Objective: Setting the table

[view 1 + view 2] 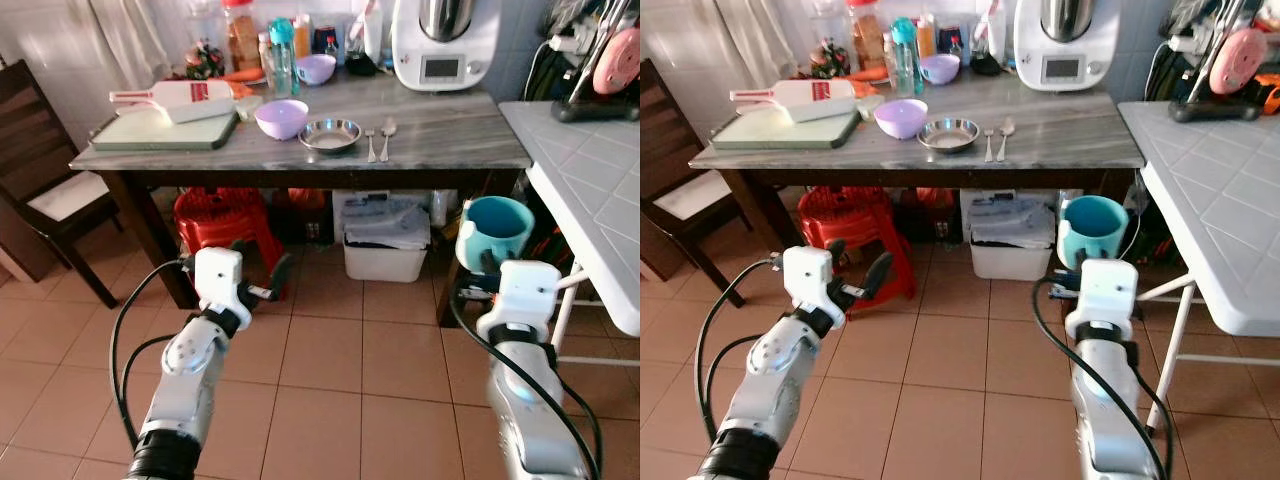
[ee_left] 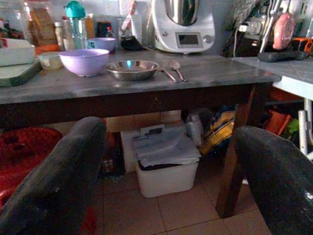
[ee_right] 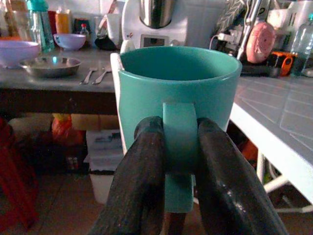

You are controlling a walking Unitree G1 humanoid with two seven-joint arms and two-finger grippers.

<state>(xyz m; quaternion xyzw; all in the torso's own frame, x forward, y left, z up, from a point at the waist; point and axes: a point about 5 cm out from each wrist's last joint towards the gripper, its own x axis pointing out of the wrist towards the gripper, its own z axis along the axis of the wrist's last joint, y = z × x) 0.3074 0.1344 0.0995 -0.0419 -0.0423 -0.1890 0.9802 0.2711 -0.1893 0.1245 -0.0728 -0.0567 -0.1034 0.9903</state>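
My right gripper (image 3: 173, 161) is shut on the handle of a teal mug (image 1: 495, 232), held upright just above table-top height in front of the table's right end. My left gripper (image 1: 262, 280) is open and holds nothing, just above table-top height before the table. On the grey stone table (image 1: 450, 140) stand a steel plate (image 1: 330, 134), a fork (image 1: 370, 146) and a spoon (image 1: 387, 136) side by side to its right, and a lilac bowl (image 1: 281, 118) to its left.
A white tiled table (image 1: 590, 190) juts in on the right. A dark chair (image 1: 40, 190) stands left. Under the table sit a red stool (image 1: 222, 225) and a white bin (image 1: 385, 240). A kitchen machine (image 1: 445, 40), bottles, a second bowl (image 1: 316, 68) and a cutting board (image 1: 165, 130) crowd the tabletop.
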